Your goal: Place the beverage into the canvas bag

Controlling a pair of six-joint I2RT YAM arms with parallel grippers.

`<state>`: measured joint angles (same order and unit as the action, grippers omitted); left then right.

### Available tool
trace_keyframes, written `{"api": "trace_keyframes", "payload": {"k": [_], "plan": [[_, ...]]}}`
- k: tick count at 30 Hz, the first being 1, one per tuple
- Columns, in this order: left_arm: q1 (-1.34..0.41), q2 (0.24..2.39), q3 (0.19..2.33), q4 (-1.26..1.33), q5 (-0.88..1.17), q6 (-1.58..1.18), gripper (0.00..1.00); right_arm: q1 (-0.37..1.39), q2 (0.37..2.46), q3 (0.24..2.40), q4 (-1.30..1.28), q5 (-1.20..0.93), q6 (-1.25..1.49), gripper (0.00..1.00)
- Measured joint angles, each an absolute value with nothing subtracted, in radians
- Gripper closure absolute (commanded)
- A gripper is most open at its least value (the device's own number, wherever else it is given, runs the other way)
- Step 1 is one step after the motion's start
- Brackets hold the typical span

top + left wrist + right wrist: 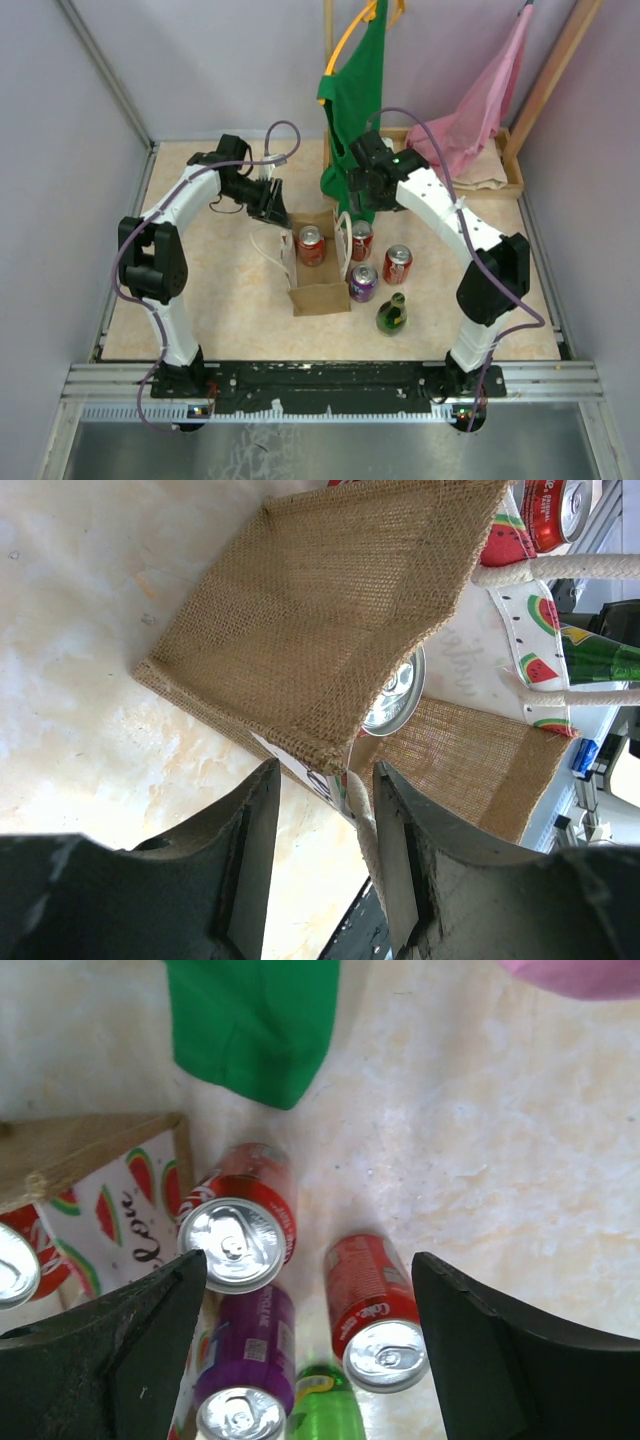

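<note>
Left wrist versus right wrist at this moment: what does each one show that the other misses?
Left wrist only: the canvas bag seen from its tan woven side, with a white loop handle running between the open left fingers.
Right wrist only: the green cloth, the pink cloth and a purple can, framed by the wide-open right fingers.
Both: the bag's watermelon print, the green bottle and a red can beside the bag.

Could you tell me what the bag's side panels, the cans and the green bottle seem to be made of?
Bag side panels: coarse open weave, matte, likely jute or burlap. Cans: metal, probably aluminium, shiny tops with pull tabs. Green bottle: glossy green; glass or plastic, unclear.
</note>
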<state>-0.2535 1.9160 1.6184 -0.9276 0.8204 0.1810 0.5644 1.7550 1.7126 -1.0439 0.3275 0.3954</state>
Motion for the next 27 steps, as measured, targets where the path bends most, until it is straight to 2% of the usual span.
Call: {"api": "trace_keyframes", "payload": {"k": [11,27], "plan": [[-0.254,1.916,1.618,-0.928,0.819,0.181,0.51,0.564,1.832,1.734,-1.048,0.166,0.425,0.18],[-0.258,1.916,1.618,-0.928,0.819,0.182,0.51,0.564,1.91,1.743,-1.115,0.089,0.424,0.22]]}}
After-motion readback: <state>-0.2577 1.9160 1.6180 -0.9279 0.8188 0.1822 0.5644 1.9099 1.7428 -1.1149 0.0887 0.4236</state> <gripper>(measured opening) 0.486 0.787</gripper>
